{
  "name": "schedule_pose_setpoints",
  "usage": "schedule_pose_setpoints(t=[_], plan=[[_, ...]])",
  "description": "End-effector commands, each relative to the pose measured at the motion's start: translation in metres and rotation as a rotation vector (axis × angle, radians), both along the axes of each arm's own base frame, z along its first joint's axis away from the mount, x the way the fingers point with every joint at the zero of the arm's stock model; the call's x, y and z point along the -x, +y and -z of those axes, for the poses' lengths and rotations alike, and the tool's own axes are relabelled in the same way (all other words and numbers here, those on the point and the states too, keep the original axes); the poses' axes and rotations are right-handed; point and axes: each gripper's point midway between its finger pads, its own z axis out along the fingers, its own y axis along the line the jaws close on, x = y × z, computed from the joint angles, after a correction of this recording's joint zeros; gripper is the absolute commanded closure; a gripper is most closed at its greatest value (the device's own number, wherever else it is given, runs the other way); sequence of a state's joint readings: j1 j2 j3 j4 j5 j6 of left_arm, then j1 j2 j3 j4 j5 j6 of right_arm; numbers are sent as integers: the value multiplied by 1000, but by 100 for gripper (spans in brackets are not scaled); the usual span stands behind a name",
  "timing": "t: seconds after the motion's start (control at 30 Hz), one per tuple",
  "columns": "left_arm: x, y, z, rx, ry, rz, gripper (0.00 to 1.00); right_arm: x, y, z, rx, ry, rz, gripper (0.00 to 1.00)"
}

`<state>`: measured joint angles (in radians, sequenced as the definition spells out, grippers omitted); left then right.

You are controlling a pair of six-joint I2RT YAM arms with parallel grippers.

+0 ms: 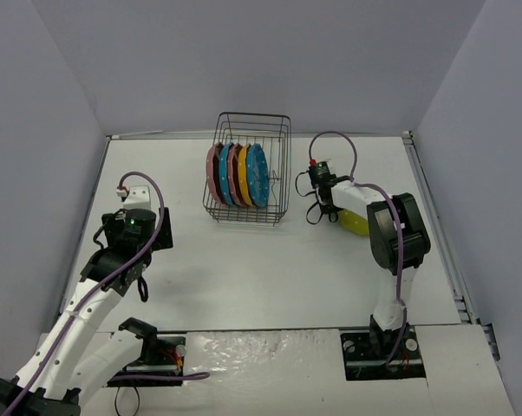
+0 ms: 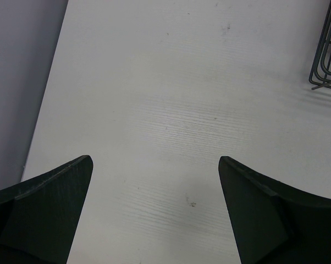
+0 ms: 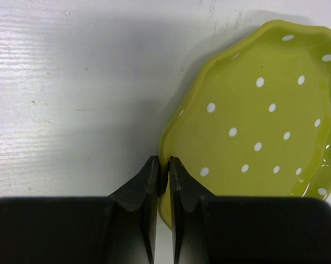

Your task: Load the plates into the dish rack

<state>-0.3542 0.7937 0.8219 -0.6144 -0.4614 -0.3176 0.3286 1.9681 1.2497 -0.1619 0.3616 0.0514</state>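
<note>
- My right gripper (image 3: pixel 163 165) was closed down to a narrow slit, its two fingers (image 3: pixel 146 187) pinching the near rim of the lime green plate (image 3: pixel 259 115).
- That plate showed its dotted upper face to the right wrist camera and extended away from the fingers to the right. I could not tell whether it rested flat on the table (image 1: pixel 244 269) or was raised at the gripped edge.
- From above, the same right gripper (image 1: pixel 320 186) sat just to the right of the dish rack (image 1: pixel 277 156). The lime green plate (image 1: pixel 355 224) was only partly visible under my right forearm, on the near side of the gripper and outside the rack.
- My left gripper (image 2: pixel 154 159) was spread wide, with bare table surface between its fingers (image 2: pixel 50 209) and nothing held.
- The left wrist camera caught only a wire corner of the dish rack (image 2: pixel 325 60) at its upper right edge, well apart from the left fingertips.
- The rack stood at the far middle of the table. Five plates stood on edge in its left part, packed side by side.
- From left to right I recorded: a pink plate (image 1: pixel 212 173), a blue plate (image 1: pixel 225 178), a second pink plate (image 1: pixel 234 172), an orange plate (image 1: pixel 244 176) and a second blue plate (image 1: pixel 259 173).
- The right part of the rack, beside the second blue plate, held no plate.
</note>
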Motion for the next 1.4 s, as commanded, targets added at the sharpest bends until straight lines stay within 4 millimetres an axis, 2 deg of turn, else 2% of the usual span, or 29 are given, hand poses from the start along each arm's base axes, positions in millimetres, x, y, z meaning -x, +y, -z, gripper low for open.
schedule_pose_setpoints(t=[0.0, 0.1, 0.2, 0.27, 0.37, 0.57, 0.67, 0.87, 0.97, 1.17, 1.37], plan=[[-10, -2, -17, 2, -69, 1, 3, 4, 8, 8, -77, 30, 27, 100], [-10, -2, -18, 1, -70, 0, 3, -2, 14, -19, -123, -31, 42, 100], [-11, -2, -17, -1, -66, -1, 3, -9, 18, -59, -177, -115, 48, 100], [-11, -2, -16, -1, -64, -2, 3, -11, 20, -78, -206, -150, 48, 100], [-11, -2, -15, -3, -60, 0, 3, -14, 25, -116, -287, -224, 47, 100], [-12, -3, -13, -7, -47, 2, 3, -14, 28, -152, -383, -293, 40, 100], [-12, -3, -13, -8, -47, 3, 3, -14, 26, -164, -406, -319, 45, 100], [-12, -4, -12, -5, -43, 5, 3, -20, 30, -217, -486, -426, 12, 100], [-13, -3, -12, -8, -44, 2, 3, -25, 41, -251, -544, -483, -35, 100], [-12, -3, -13, -8, -49, 2, 3, -34, 76, -317, -729, -565, -148, 100], [-12, -2, -14, -9, -53, 1, 3, -37, 124, -399, -980, -679, -297, 100]])
